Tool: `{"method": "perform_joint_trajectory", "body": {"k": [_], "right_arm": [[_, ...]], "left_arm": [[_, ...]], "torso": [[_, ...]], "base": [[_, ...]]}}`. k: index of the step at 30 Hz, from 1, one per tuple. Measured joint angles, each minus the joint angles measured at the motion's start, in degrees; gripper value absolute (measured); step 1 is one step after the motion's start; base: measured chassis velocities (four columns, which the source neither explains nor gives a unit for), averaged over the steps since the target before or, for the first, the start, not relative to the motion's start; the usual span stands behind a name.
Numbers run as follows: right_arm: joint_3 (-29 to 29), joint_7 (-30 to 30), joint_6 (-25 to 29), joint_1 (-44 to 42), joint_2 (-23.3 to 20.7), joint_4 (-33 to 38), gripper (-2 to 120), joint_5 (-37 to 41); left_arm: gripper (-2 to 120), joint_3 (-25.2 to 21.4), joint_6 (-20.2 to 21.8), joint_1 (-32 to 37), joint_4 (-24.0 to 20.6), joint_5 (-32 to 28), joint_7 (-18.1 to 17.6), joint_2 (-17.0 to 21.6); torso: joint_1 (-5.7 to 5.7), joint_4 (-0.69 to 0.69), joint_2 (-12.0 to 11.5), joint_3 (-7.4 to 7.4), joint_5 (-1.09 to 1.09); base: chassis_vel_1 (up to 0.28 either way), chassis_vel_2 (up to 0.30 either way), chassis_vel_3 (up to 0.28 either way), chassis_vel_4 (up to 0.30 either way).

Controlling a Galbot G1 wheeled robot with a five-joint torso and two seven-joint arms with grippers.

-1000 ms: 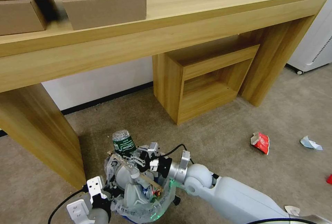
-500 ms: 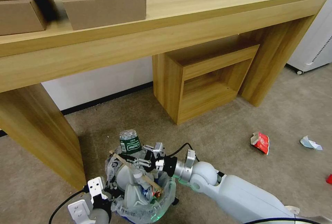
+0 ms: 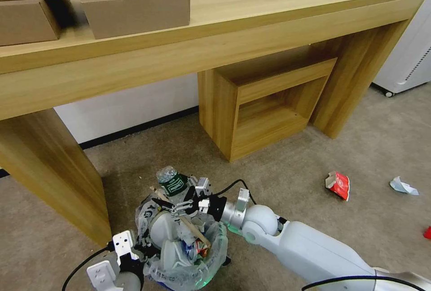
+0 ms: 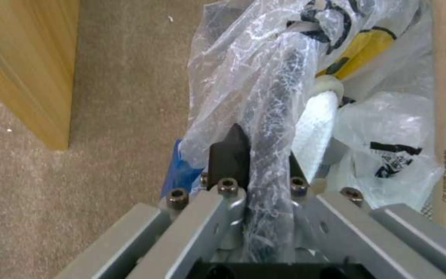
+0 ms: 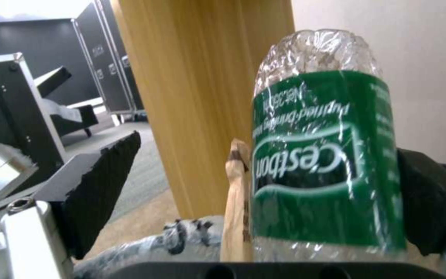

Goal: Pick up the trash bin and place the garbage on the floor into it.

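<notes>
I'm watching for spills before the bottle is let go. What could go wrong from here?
1. The bottle stands at the far rim of the trash bin, and the right gripper is open around it; it may tip onto the floor.
2. The bin is heaped; the wooden stick lies across the top and could deflect it.
3. The left gripper pinches only rim and bag, so a nudge might tilt the bin.

wooden console table [image 3: 269, 8] | open cube shelf [image 3: 269, 102] | white wall [image 3: 130, 107]

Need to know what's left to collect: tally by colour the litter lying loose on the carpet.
Red: 2, a packet and a scrap at the view's edge
White-and-blue: 1, a crumpled wrapper
Whitish: 1, a scrap mostly hidden by the right arm
Total: 4
</notes>
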Motion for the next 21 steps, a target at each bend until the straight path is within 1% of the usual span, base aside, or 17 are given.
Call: {"method": "perform_joint_trajectory", "body": {"k": [12,14,21], "right_arm": [[-1.2,1.4,-0.2,0.9,-0.6,0.9,100,0.3],[-1.8,1.1,-0.9,1.0,-1.2,1.6,100,0.6],[-3.4,1.2,-1.0,0.7,-2.2,2.4,100,0.5]], "left_arm": [[0,-0.6,-0.1,-0.5,-0.1,-0.3,-0.1,0.1],[0,-1.0,-0.1,-1.2,0.1,-1.3,-0.5,0.3],[0,-2.0,-0.1,-1.8,0.1,-2.6,-1.0,1.1]], "torso": [[0.0,0.0,0.0,0.0,0.0],[0.0,0.0,0.0,0.0,0.0],[0.0,0.0,0.0,0.0,0.0]], "base": [[0.0,0.0,0.0,0.0],[0.0,0.0,0.0,0.0],[0.0,0.0,0.0,0.0]]}}
